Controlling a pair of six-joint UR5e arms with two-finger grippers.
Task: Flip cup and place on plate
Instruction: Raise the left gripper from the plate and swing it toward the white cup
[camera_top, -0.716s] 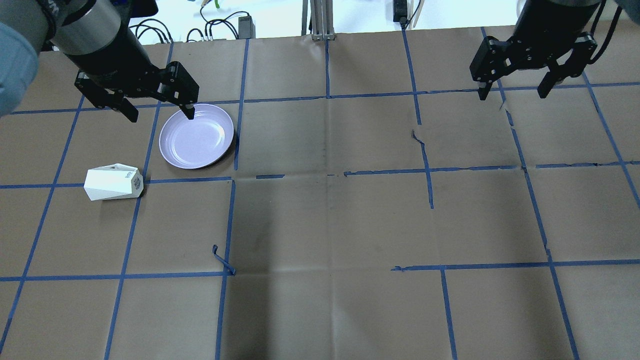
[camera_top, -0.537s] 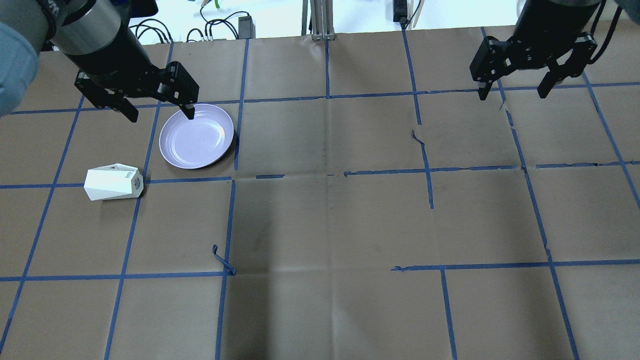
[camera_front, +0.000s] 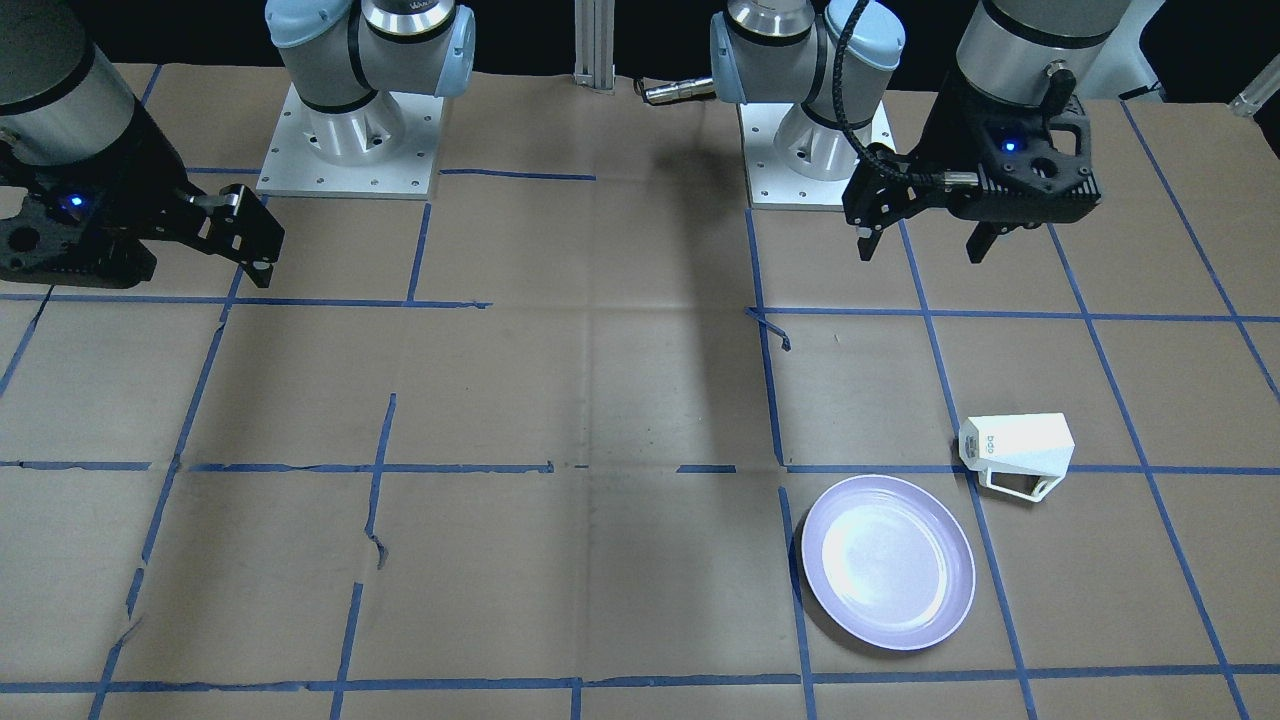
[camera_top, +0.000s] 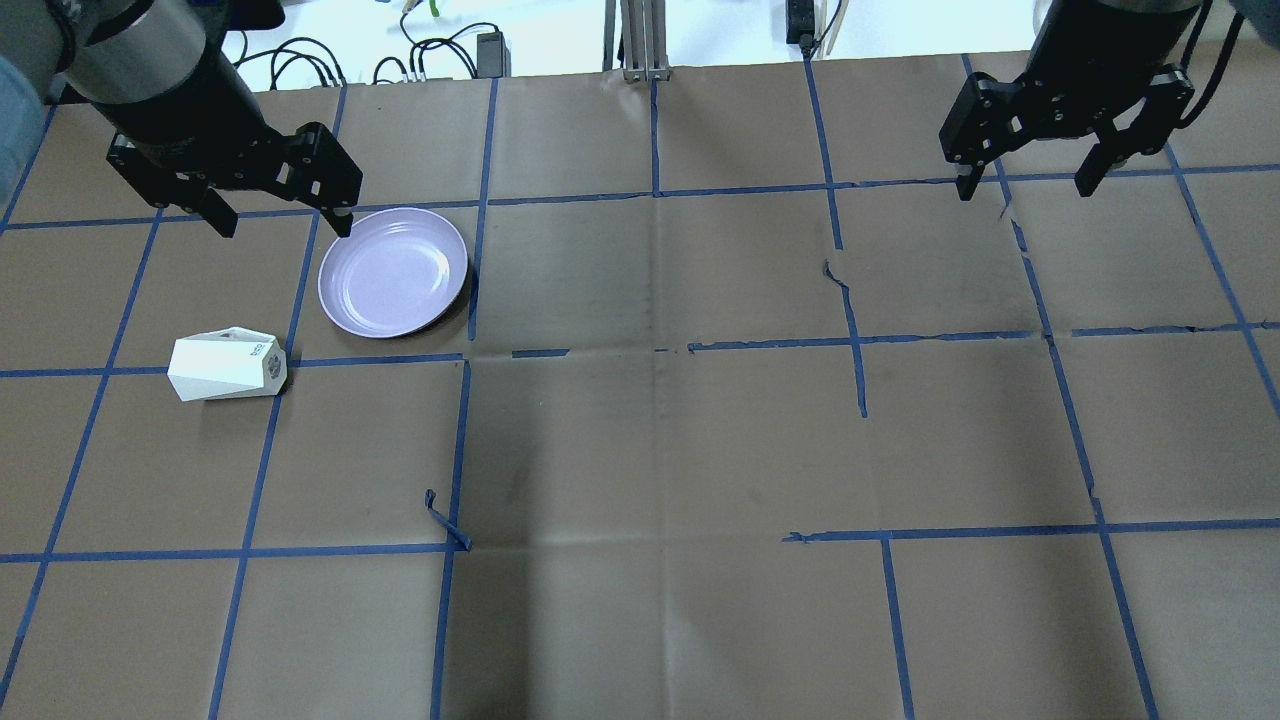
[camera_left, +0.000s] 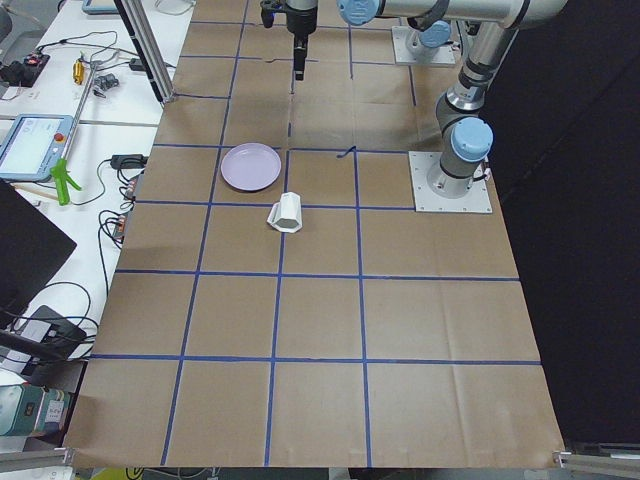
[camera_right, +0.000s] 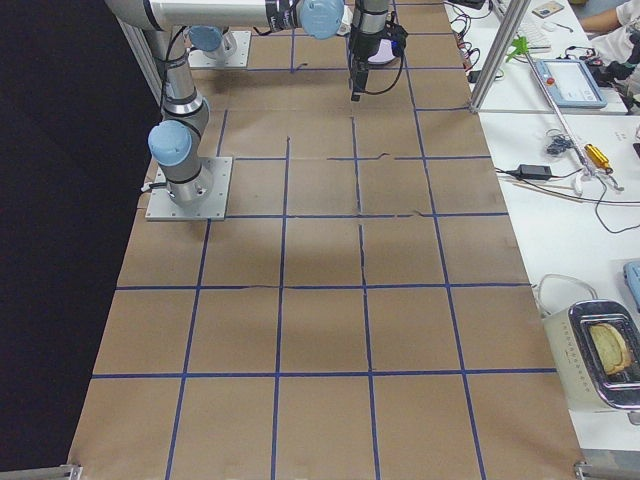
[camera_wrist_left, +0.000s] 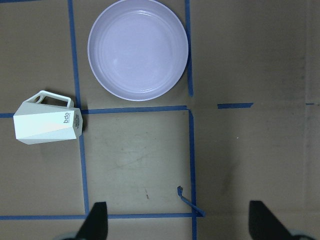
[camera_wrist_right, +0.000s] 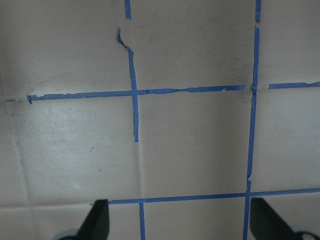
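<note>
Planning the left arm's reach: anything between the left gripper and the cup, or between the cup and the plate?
Nothing visible. The left gripper hangs open, the cup lies on its side apart from the plate, and only taped paper lies between them.

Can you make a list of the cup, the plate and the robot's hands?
cup: white, lying on its side on the table, near the plate, not touching it
plate: lavender, empty, flat on the table
left hand: open, empty, raised on the cup's side of the table
right hand: open, empty, raised, far from both
task: cup not on plate yet
</note>
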